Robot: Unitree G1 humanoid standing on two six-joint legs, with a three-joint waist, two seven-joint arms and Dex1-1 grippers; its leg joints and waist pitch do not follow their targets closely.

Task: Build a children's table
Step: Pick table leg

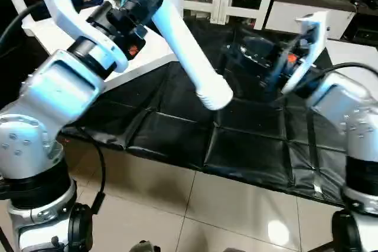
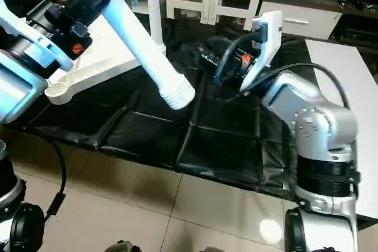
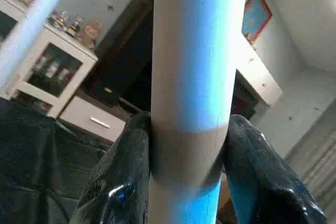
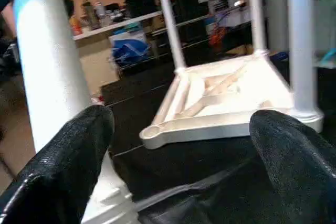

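The held leg [image 1: 183, 45] runs off the frame's top (narrow end unseen). The table top [image 2: 100, 57] sits partly behind the left arm.

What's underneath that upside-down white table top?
The table top lies on a black quilted mat spread over a work table. The mat reaches out past its corner socket; the top hides whatever lies directly beneath it.

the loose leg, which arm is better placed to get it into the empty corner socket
Left. The left gripper already clamps the leg, threaded end free, near the empty socket. The right gripper is open and holds nothing.
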